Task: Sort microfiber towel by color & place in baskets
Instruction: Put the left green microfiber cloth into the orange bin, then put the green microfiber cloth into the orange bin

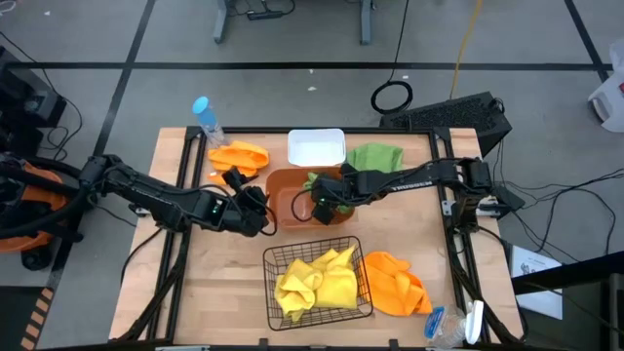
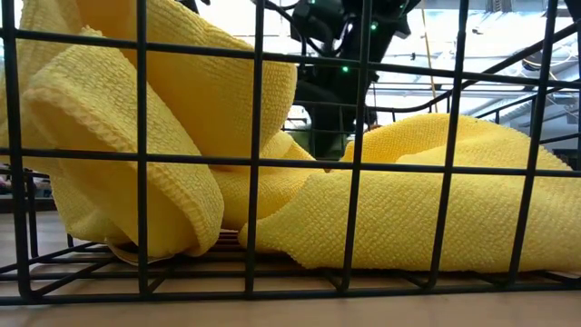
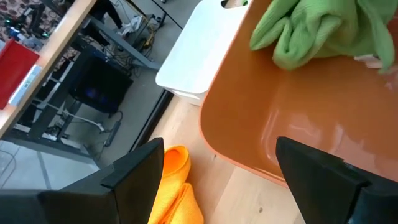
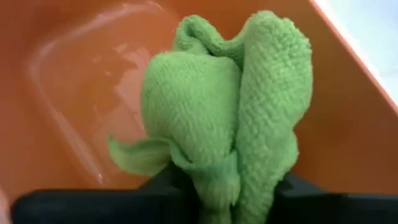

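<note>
Right gripper (image 1: 322, 203) is clamped on a green towel (image 4: 227, 106), bunched between the fingers and hanging over the inside of the orange-brown tub (image 1: 292, 183); from the right wrist view the cloth is above the tub floor, not resting on it, so I read this as mid-drop into the tub, green going there. Taking the tub as landmark: left gripper (image 1: 255, 203) sits just beside its left wall, fingers spread and empty, probably parked close for the next pick, since an orange towel (image 1: 240, 156) lies near the tub's far-left corner, right under that wrist camera. White bin (image 1: 317, 148) touches or nearly touches the tub's far edge and looks empty, likely reserved for orange. Second green towel (image 1: 376, 157) lies on the table (image 1: 195, 283) at the tub's far-right, next to the white bin, within the right arm's reach. Black wire basket (image 1: 366, 292) is just in front of the tub and holds the two yellow towels (image 1: 317, 283), so yellow looks done. Second orange towel (image 1: 395, 283) is on the table beside the basket's right side, front-right of the tub. Blue-capped bottle (image 1: 206, 119) stands well off to the tub's far-left, not involved.
</note>
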You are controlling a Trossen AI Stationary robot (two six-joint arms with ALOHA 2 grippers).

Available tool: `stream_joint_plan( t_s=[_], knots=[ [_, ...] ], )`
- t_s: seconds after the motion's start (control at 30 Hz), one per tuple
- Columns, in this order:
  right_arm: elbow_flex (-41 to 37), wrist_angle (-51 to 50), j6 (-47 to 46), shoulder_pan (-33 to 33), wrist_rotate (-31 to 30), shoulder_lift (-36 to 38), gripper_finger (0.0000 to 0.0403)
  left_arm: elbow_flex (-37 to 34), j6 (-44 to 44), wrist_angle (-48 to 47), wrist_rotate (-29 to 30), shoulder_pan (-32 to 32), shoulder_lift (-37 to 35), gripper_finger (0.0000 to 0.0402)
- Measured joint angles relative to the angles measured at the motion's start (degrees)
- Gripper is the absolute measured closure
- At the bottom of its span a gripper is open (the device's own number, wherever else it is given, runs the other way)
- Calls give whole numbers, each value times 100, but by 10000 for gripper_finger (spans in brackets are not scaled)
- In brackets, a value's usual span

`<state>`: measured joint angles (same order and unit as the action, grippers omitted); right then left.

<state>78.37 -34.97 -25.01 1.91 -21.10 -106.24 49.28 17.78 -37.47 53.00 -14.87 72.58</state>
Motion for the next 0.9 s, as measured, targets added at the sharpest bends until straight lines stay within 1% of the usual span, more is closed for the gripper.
stream_joint_plan(
  t_s=[0.1,0.3,0.47,0.6,0.67,0.9],
  knots=[
    [0,179,23,-6,-2,0,260,0,8,-2,-51,-26,0,87],
    [0,61,84,-7,7,15,173,0,143,-55,-64,-169,0,87],
    [0,-183,177,-44,45,316,125,0,140,-92,-64,-309,0,87],
    [0,-268,446,-159,-6,775,111,0,145,-190,-62,-370,0,87],
    [8,-367,596,-222,-161,1042,111,0,145,-227,-62,-380,0,87],
    [9,-1540,495,-407,-1528,1703,121,0,147,-219,-60,-402,0,87]
  ],
)
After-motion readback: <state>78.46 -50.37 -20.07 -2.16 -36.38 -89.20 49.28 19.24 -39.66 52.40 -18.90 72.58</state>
